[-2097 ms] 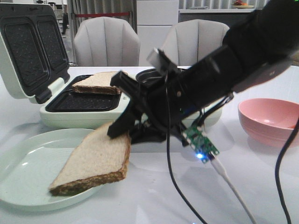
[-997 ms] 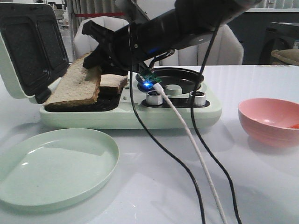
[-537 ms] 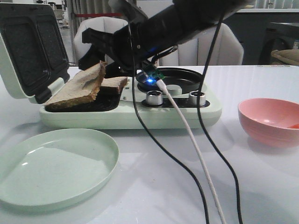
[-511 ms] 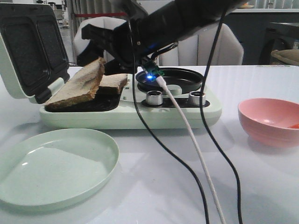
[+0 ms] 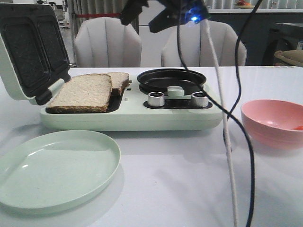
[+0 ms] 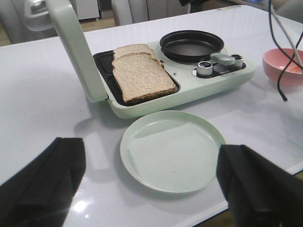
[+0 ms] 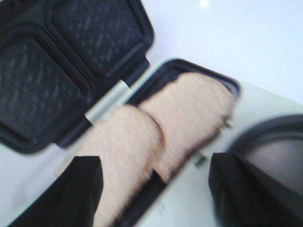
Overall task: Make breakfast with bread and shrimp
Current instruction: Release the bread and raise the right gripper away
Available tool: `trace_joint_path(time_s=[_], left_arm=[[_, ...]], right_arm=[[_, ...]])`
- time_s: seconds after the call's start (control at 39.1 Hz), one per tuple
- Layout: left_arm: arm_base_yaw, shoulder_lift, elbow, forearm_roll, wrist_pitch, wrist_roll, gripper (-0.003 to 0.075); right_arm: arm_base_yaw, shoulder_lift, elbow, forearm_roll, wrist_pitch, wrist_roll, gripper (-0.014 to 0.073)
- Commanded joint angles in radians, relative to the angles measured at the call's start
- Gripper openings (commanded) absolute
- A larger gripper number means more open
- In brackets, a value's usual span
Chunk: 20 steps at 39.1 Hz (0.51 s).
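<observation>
Two slices of bread lie in the open sandwich maker [image 5: 128, 120]. The front slice [image 5: 83, 91] [image 6: 143, 76] [image 7: 120, 156] lies flat and overlaps the rear slice [image 5: 119, 80] [image 6: 133, 49] [image 7: 191, 113]. My right gripper [image 5: 138, 23] [image 7: 161, 198] hangs open and empty high above the maker, and its wrist view is blurred. Over the empty green plate [image 6: 173, 149] [image 5: 52, 170], my left gripper [image 6: 151, 189] is open with nothing in it. A small orange bit of shrimp [image 5: 297, 127] [image 6: 294, 69] shows inside the pink bowl [image 5: 272, 120] [image 6: 283, 64].
The maker's lid [image 5: 28, 47] stands open at the left. A round black pan [image 5: 171, 78] and two silver knobs [image 5: 156, 98] are on its right half. The right arm's cables [image 5: 229, 142] hang down in front of the maker. Two chairs [image 5: 108, 42] stand behind the table.
My right gripper carried a bread slice from the plate into the maker's front slot, let it go, and rose clear. The slice dropped from tilted to flat.
</observation>
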<state>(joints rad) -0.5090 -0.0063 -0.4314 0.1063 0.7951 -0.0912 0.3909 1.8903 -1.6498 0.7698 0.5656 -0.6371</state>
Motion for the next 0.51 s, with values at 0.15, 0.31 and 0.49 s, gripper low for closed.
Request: trace_joint_path(time_s=[0.15,0.31,0.49], left_arm=[[-0.008,-0.002,-0.023,-0.006,-0.081,-0.005,0.0618],[-0.008,-0.002,-0.023,-0.006,-0.081,-0.005,0.0618],[-0.008,-0.002,-0.023,-0.006,-0.081,-0.005,0.0618]], right_arm=[[-0.008,-0.247,-0.028,-0.747,0.179,0.536,0.0571],[-0.017,-0.360,0.041,-0.955,0.201,0.685,0.0571],[-0.034,-0.508,0.204,-0.959,0.116,0.734,0.0571]])
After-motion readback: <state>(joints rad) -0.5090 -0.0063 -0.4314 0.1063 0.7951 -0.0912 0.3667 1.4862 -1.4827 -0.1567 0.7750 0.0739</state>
